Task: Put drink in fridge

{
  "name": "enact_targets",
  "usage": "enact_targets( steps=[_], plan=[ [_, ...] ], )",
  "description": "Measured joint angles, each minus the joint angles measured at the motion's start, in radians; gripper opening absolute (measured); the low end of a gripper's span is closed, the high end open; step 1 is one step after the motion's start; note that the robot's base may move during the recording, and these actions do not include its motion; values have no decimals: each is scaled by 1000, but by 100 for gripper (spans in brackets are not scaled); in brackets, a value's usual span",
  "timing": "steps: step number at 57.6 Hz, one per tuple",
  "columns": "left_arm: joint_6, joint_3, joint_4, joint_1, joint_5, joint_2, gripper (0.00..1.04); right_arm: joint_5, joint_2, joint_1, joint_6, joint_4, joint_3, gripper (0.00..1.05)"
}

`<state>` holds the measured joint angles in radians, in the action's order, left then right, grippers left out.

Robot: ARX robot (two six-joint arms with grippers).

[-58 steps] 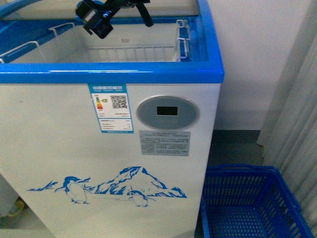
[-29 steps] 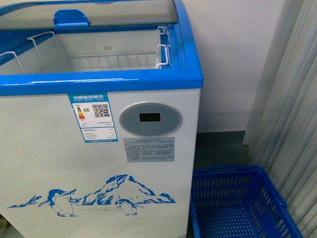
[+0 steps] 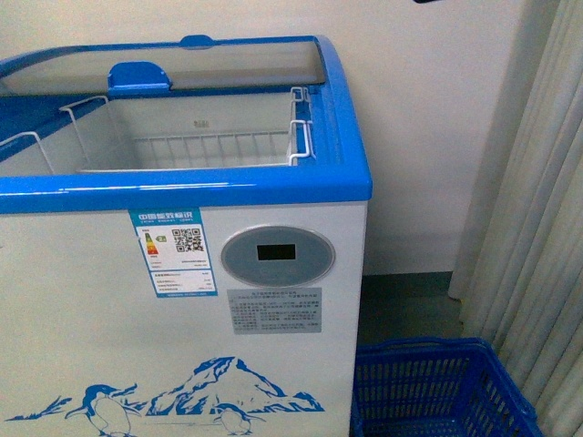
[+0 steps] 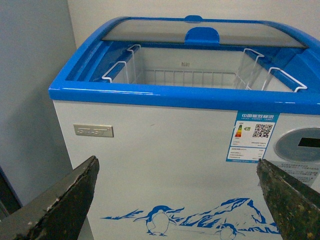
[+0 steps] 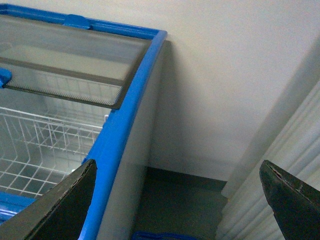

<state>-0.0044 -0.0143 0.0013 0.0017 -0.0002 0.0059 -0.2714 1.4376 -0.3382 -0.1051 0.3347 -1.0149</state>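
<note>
The left tool (image 4: 177, 200) has its two dark, rough-edged fingers (image 4: 60, 200) spread wide apart with nothing between them, held in front of the fridge (image 4: 165, 150). The right tool (image 5: 177, 200) is likewise spread wide and empty, up beside the fridge's right edge near the wall (image 5: 225, 75). Only the fingertips of each tool show, cut off by the frame edges. The fridge is a white chest with a glossy blue rim (image 3: 182, 189); its curved glass lid (image 3: 228, 64) is slid back, leaving the front of the top open. Inside hang white wire baskets (image 3: 219, 146), and the parts of them that show hold nothing; the deeper interior is hidden behind the front rim. The drink is not visible in any view. On the fridge front sit an oval grey display (image 3: 278, 255), a blue-bordered label (image 3: 173, 250) whose print is too small to read, and a blue penguin picture (image 3: 182, 405) cut off at the frame's lower edge. A blue lattice basket (image 3: 437, 391) stands on the floor just right of the fridge, partly out of frame; what shows of it is empty. Pale pleated curtains (image 3: 537, 228) hang at the right.
</note>
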Motion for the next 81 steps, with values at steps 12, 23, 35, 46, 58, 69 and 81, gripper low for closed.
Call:
enact_targets(
  steps=[12,23,35,46,58,69,81],
  plan=[
    [0,0,0,0,0,0,97,30,-184,57,35,21,203,97],
    [0,0,0,0,0,0,97,54,-346,91,61,21,346,97],
    [0,0,0,0,0,0,97,-11,-619,78,73,-26,525,97],
    [0,0,0,0,0,0,97,-122,-899,49,62,-103,675,97],
    [0,0,0,0,0,0,97,-134,-1199,5,64,-287,750,97],
    [0,0,0,0,0,0,97,43,-1258,158,95,-310,804,97],
    [0,0,0,0,0,0,97,2,-1302,154,51,-204,876,97]
  ],
)
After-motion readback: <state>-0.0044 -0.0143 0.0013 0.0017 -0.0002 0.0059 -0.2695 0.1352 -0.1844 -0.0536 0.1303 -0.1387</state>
